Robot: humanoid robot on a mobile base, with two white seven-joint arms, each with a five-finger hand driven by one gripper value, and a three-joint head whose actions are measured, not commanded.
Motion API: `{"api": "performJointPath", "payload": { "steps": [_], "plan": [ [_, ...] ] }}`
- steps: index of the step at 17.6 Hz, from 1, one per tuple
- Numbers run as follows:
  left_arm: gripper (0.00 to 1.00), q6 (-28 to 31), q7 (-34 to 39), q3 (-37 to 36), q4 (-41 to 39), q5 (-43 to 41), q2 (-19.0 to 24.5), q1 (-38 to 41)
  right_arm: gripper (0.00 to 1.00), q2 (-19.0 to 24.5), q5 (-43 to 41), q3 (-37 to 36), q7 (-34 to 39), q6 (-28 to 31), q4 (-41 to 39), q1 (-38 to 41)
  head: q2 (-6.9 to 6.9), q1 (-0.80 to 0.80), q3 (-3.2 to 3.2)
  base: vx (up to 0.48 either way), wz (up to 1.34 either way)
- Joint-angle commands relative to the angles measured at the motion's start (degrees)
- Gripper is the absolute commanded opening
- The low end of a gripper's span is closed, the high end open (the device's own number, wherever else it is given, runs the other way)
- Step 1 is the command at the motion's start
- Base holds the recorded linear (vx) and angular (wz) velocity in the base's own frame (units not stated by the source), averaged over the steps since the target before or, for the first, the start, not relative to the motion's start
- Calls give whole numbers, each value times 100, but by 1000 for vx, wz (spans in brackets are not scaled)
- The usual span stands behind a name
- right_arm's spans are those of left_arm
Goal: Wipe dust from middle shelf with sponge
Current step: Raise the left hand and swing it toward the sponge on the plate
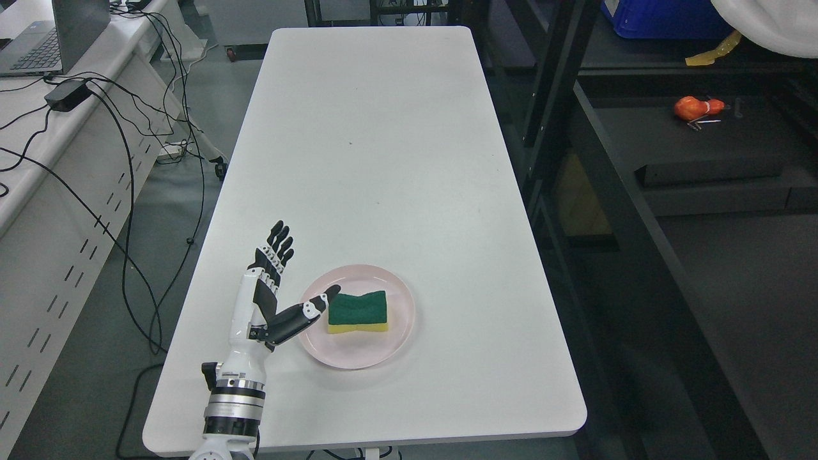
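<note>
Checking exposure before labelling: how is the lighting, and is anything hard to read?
Head view: white table evenly lit, no harsh glare; sponge, pink plate and left hand sharp; black shelf on the right is underexposed, its detail lost.

sponge (358, 312) on plate (390, 348), hand (271, 294) left

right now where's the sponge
In the head view, the sponge lies on the pink plate near the table's front edge, just right of the left hand.

White table (370, 160) ctr, grey floor (211, 89), black racks (575, 128) rt.
</note>
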Motion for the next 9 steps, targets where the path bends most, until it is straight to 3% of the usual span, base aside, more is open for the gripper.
{"api": "performJointPath", "payload": {
  "steps": [1, 4, 7, 9],
  "plan": [
    [99, 4, -4, -3, 6, 0, 100, -63, 100, -100, 0, 0, 2, 4, -100, 0, 0, 0, 0, 0, 0],
    [98, -398, -91, -38, 6, 0, 105, -37, 100, -100, 0, 0, 2, 4, -100, 0, 0, 0, 0, 0, 0],
    [98, -970, -591, -73, 6, -105, 973, -28, 100, -100, 0, 0, 2, 4, -100, 0, 0, 0, 0, 8, 38],
    [98, -1391, -1126, 6, 67, -533, 1867, -28, 100, -100, 0, 9, 2, 4, -100, 0, 0, 0, 0, 13, 56]
  ]
}}
